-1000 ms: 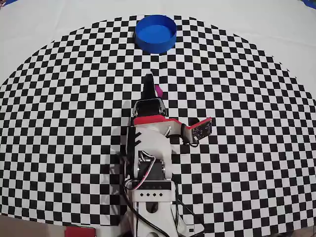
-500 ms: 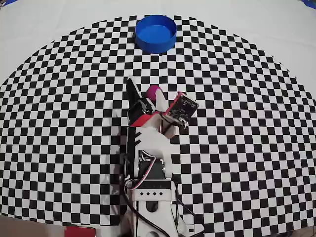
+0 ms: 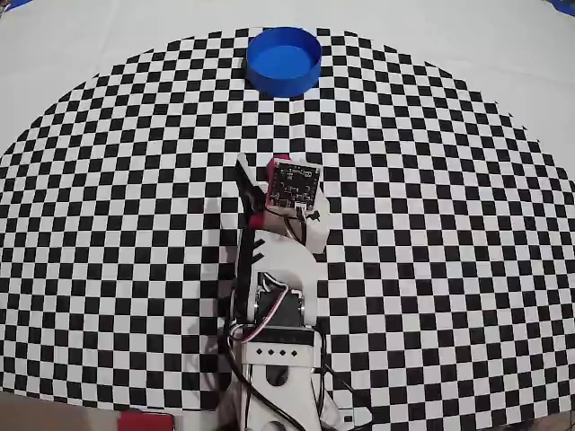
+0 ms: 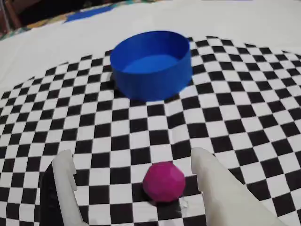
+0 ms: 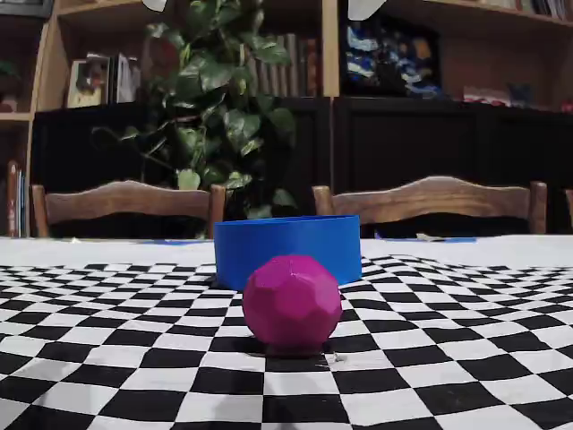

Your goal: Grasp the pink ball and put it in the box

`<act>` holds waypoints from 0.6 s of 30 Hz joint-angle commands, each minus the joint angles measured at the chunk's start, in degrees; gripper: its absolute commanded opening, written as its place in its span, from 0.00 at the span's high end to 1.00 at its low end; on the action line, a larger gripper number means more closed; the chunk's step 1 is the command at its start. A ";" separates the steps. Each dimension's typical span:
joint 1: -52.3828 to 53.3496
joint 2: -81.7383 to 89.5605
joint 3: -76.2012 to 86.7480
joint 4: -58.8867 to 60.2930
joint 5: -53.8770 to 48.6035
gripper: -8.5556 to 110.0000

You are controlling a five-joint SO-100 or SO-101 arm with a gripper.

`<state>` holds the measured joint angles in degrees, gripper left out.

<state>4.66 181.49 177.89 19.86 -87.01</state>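
In the wrist view the tool (image 4: 134, 181) is released, jaws spread wide. The pink ball (image 4: 163, 181) sits on the checkered worktop (image 4: 244, 103) between the white fingers (image 4: 214, 183), touching neither. The blue box (image 4: 151, 64) stands well apart at 12 o'clock from the ball, upright and empty.

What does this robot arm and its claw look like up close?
The arm is mostly white plastic with red and black parts, and thin red, white and black cables loop near its base. A small dark circuit board sits at the wrist. The claw has two pale, off-white plastic fingers.
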 commanded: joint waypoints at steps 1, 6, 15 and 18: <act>0.97 -1.14 0.44 -0.44 -1.67 0.69; 1.14 -1.41 0.44 -0.53 -1.67 0.69; 0.53 -1.32 0.44 -4.57 -3.08 0.69; 0.44 -1.58 0.44 -6.06 -3.87 0.69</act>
<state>5.54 180.44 177.89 15.38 -90.00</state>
